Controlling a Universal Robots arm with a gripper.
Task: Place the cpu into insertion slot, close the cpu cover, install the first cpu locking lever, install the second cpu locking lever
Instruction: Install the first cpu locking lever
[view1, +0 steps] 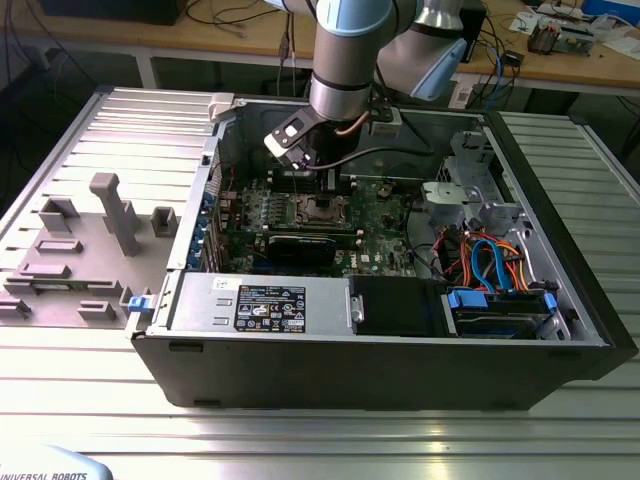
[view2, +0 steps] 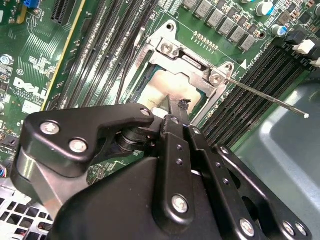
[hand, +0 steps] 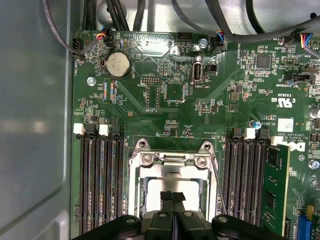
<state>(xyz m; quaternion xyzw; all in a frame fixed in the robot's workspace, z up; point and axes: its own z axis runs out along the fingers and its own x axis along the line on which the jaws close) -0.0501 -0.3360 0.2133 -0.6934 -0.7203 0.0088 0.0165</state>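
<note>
The gripper (hand: 173, 196), fingertips pinched together, hovers over the dull silver cpu (view2: 169, 89) (framed by the square-windowed cpu cover (view2: 174, 50)).

Memory slots (hand: 102, 185) crowd both sides of the cpu cover (hand: 170, 170); a thin lever (view2: 265, 97) juts outward over one bank

Arm (view1: 345, 60) above insertion slot (view1: 320, 210), open computer case (view1: 350, 375)

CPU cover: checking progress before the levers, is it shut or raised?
Shut: in the first wrist view the silver cover lies flat, framing the chip.
</note>
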